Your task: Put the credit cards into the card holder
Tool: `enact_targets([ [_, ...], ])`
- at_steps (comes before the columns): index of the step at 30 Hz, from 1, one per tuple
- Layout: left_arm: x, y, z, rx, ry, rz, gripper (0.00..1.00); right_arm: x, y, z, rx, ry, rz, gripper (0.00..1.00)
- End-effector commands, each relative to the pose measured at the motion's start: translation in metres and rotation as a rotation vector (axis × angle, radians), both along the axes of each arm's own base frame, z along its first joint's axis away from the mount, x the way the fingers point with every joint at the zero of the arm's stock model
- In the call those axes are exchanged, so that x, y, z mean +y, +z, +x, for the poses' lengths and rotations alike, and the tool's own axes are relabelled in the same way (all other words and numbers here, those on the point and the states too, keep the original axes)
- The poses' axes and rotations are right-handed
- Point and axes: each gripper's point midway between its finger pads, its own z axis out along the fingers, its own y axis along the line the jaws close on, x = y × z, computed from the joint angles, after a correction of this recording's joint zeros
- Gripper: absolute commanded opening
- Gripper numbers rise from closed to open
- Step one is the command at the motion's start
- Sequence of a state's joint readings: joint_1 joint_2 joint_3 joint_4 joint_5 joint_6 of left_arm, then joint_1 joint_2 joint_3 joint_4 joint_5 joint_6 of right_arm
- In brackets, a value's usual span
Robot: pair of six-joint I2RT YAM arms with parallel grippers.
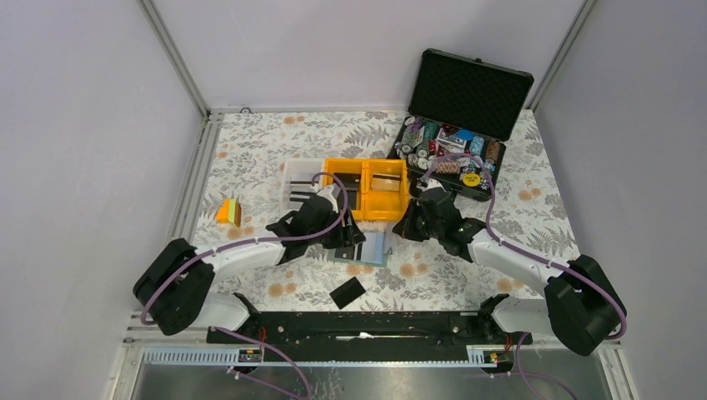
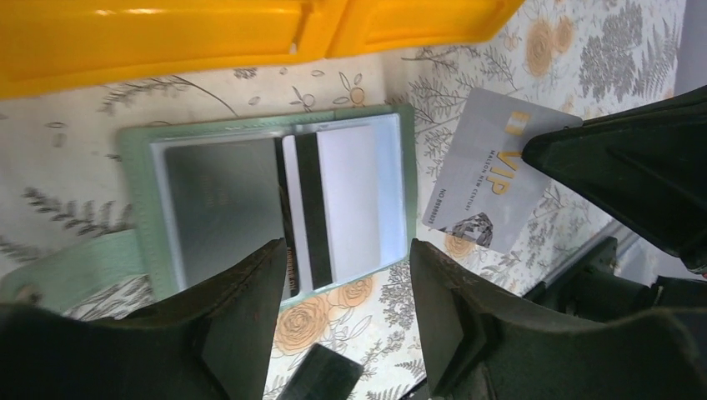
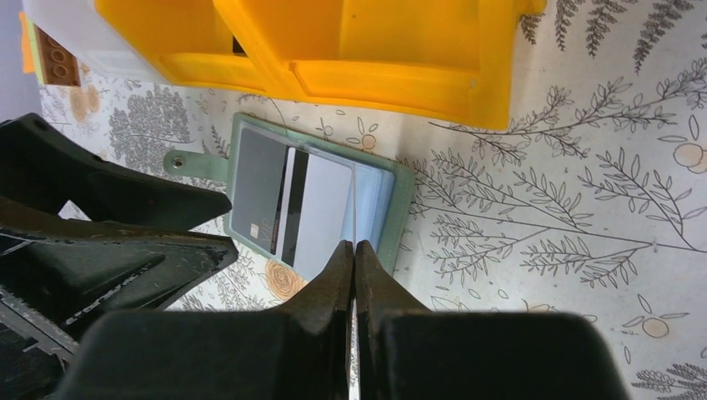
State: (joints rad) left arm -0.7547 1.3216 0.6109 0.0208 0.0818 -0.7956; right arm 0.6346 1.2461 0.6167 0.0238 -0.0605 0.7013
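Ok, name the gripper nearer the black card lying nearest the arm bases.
Left. The left gripper hangs just beyond the black card; the right gripper is farther away, rightward.

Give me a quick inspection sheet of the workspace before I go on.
Surface: floral tablecloth, flat.
Job's things: card holder open, striped card in a pocket; black card loose near the arm bases.
Clutter: yellow bin, clear bin, poker-chip case, orange-green block.
Grippers: left gripper open above the holder; right gripper shut on silver VIP card.
Cables: purple cables loop over both wrists; no snag seen.
Surroundings: grey walls, metal frame; nothing else seen.
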Motion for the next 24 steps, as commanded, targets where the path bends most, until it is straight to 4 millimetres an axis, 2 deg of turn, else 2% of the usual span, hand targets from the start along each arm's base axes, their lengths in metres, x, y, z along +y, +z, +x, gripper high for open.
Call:
enact_targets([
  [1, -0.037, 0.025, 0.005, -0.002, -0.066, -0.166, 0.58, -0.013, -0.004, -0.001, -0.002, -0.024, -0.053, 0.00],
  [7, -0.041, 0.005, 0.004, 0.064, -0.072, -0.144, 0.59, -0.015, -0.007, -0.003, 0.009, -0.021, -0.068, 0.00],
  [12, -0.033, -0.015, 0.004, 0.094, -0.048, -0.074, 0.59, -0.016, -0.012, -0.004, 0.018, -0.021, -0.077, 0.00],
  [24, -0.021, -0.041, 0.003, 0.134, -0.010, 0.005, 0.59, -0.017, -0.009, -0.004, 0.010, -0.025, -0.072, 0.00],
])
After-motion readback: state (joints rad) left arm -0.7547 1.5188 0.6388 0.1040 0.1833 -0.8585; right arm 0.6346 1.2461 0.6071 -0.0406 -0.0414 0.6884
